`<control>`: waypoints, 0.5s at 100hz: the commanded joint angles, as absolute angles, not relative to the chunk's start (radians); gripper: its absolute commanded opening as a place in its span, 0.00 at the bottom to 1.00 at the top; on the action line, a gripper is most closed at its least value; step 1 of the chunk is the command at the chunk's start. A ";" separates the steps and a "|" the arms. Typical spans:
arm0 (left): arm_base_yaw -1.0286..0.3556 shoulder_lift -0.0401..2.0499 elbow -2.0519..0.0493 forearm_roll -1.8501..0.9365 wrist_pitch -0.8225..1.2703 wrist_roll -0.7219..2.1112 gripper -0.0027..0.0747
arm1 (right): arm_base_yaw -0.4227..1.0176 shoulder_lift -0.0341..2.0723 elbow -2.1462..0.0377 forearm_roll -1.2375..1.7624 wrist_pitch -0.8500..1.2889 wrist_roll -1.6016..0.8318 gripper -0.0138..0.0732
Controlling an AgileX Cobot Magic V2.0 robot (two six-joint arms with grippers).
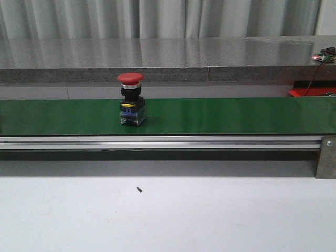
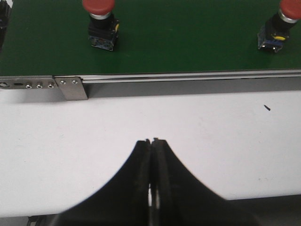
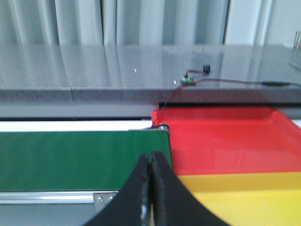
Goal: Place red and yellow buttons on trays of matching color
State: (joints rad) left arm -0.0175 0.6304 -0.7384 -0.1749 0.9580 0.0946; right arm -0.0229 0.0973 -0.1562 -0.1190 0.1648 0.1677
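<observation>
Button: your red button point(image 1: 131, 100) stands upright on the green belt point(image 1: 220, 115), toward its left part.
Nearer arm: left claw point(image 2: 152, 141), closed, empty.
Right claw point(image 3: 149, 157): closed, empty, by the red tray point(image 3: 225, 136).

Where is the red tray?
In the right wrist view, the red tray lies just past the green belt's end, touching the yellow tray.

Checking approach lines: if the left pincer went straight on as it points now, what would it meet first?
Probably the conveyor's aluminium rail across bare white table; the shut left pincer aims between two red buttons. Depth is unclear.
</observation>
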 commanded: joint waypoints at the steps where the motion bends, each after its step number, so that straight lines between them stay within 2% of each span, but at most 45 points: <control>1: -0.028 0.630 -0.763 -0.191 0.907 0.095 0.01 | -0.025 0.205 -0.269 -0.128 0.172 0.167 0.09; 37: -0.028 0.630 -0.763 -0.191 0.907 0.095 0.01 | -0.011 0.674 -0.692 -0.095 0.442 0.167 0.10; 50: -0.028 0.630 -0.763 -0.191 0.907 0.095 0.01 | 0.043 0.829 -0.843 -0.041 0.553 0.139 0.16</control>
State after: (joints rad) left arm -0.0179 0.6304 -0.7384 -0.1749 0.9599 0.0946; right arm 0.0084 0.7378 -0.7212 -0.0713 0.5367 0.1677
